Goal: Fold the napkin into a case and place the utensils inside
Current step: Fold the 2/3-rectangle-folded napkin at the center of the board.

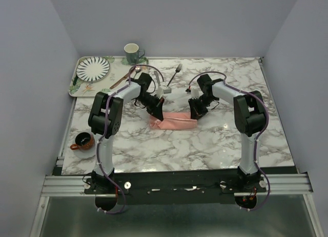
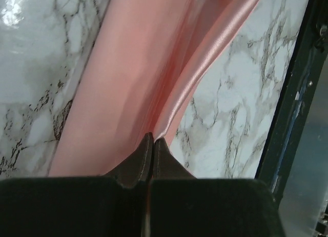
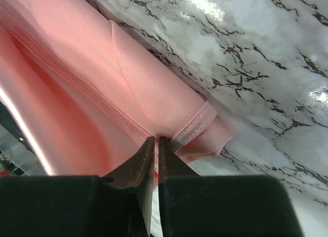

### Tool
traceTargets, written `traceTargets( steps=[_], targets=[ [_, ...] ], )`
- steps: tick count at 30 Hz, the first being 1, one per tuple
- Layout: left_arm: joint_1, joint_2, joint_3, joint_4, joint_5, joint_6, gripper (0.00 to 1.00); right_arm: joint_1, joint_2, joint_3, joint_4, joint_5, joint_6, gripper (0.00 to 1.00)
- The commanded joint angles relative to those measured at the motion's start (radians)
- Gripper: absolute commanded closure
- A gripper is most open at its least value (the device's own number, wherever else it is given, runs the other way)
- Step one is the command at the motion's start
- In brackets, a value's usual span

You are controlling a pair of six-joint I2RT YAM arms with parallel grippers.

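The left fingers (image 2: pixel 137 162) and right fingers (image 3: pixel 134 165) are each pinching an end of the napkin (image 1: pixel 174 123), seemingly mid-fold, and will be needing matched, level motion next.

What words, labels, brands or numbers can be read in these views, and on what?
None can be read.
The napkin is plain cloth, and its stitched hem carries no tag text.
The plate has only stripes, and the mug and table show no lettering.
Any finer marks elsewhere are too small to tell.
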Motion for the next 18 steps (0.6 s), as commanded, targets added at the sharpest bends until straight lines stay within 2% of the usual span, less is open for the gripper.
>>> traceTargets(
  steps=[1, 10, 18],
  targets=[
    [0.045, 0.069, 0.024, 0.033, 0.042, -0.134, 1.0, -0.001, 0.055, 0.013, 0.012, 0.11, -0.053, 0.84],
    [0.072, 0.132, 0.036, 0.09, 0.005, -0.258, 1.0, 0.001, 0.072, 0.033, 0.009, 0.099, -0.063, 0.85],
    [0.042, 0.044, -0.053, 0.042, 0.037, -0.203, 1.0, 0.033, 0.061, 0.024, 0.0, 0.079, -0.138, 0.84]
  ],
)
